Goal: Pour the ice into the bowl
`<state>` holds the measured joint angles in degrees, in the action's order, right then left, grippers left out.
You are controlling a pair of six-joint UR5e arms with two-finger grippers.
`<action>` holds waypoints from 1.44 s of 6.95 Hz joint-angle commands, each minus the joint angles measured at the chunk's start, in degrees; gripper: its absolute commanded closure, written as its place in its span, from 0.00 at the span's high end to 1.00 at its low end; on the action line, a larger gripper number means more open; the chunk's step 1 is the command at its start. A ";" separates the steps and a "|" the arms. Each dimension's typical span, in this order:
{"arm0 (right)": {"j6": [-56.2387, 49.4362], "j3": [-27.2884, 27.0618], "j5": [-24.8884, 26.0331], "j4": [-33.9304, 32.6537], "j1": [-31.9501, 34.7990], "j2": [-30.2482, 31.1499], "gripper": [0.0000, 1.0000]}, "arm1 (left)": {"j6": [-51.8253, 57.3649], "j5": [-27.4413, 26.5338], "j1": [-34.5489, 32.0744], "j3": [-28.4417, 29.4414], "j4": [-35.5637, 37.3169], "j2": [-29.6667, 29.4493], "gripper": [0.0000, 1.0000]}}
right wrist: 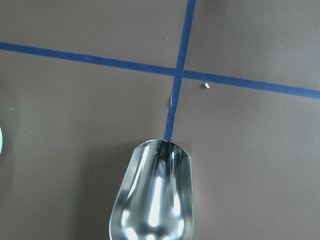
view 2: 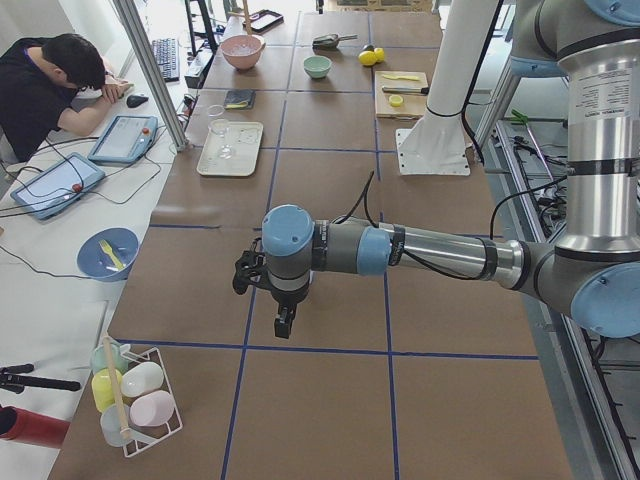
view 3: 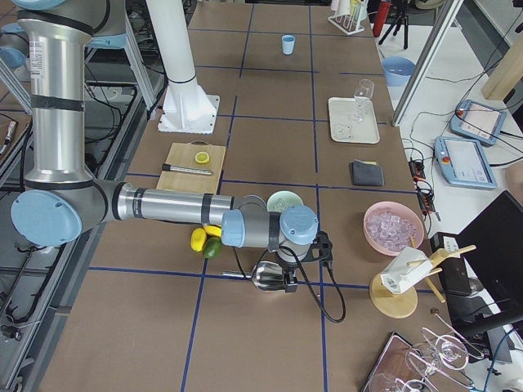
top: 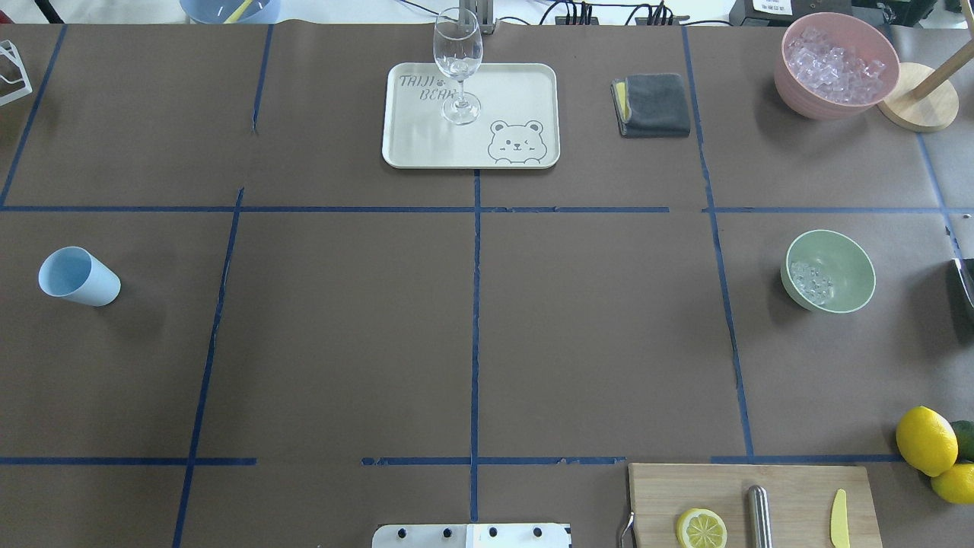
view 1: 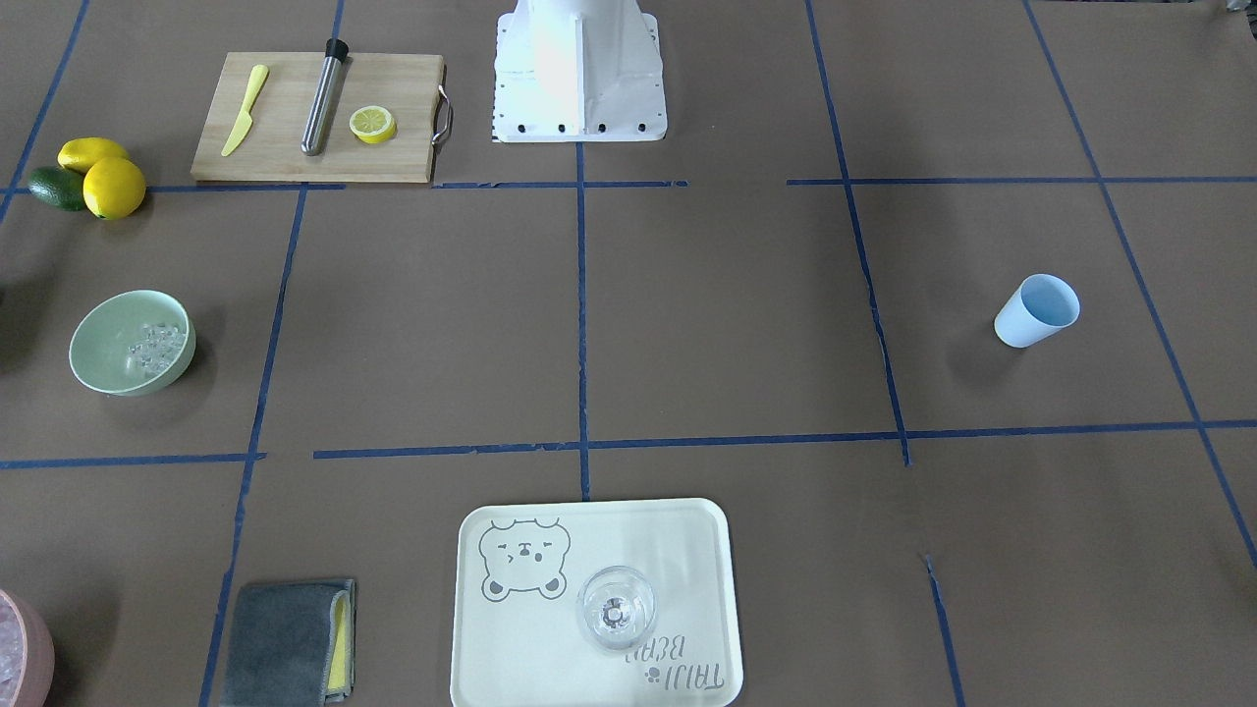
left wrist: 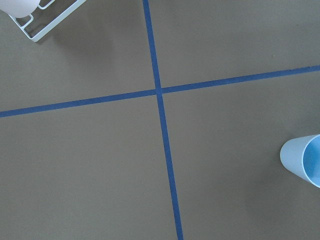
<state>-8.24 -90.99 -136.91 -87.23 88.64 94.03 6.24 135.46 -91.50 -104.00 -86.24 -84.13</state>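
A shiny, smooth metal scoop (right wrist: 152, 195) is lying on the table below the right end effector (view 3: 288, 276), which is empty, though whether it is open or closed I cannot tell; likewise the left end effector (view 2: 284, 322). Farther off, clear glassy ice cubes (top: 811, 278) are lying heaped in the round, smooth mint-green bowl (top: 843, 265).

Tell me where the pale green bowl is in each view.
Exterior front-facing: bowl at the left, mid-height.
Overhead: bowl at the right, mid-height.
Exterior left: bowl far away, top centre.
Exterior right: bowl at centre, behind the near arm.
Left wrist: not in it.
Right wrist: a green sliver at the left edge, perhaps it.
Shared landmark: the lemons near it in the four exterior views.
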 commanded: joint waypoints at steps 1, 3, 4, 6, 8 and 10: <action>0.06 -0.68 -0.19 2.49 -0.05 0.63 1.00 | 0.00 -0.02 -0.09 0.03 0.37 0.28 1.00; 0.24 -0.59 -0.28 3.82 -0.05 0.80 1.00 | 0.00 0.07 -0.09 0.12 0.46 0.28 1.00; 0.24 -0.68 -0.28 3.91 -0.13 0.72 1.00 | 0.00 0.07 -0.09 0.12 0.46 0.28 1.00; 0.32 -0.68 -0.28 3.91 -0.13 0.71 1.00 | 0.00 -0.02 -0.09 0.12 0.46 0.28 1.00; 0.32 -0.68 -0.28 3.91 -0.13 0.71 1.00 | 0.00 0.07 -0.09 0.03 0.46 0.28 1.00; 0.41 -0.59 -0.20 3.91 -0.13 0.72 1.00 | 0.00 0.07 -0.09 0.03 0.46 0.28 1.00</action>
<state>-7.89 -91.66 -137.18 -83.32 88.51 94.78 6.24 135.53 -91.58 -103.97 -85.77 -83.85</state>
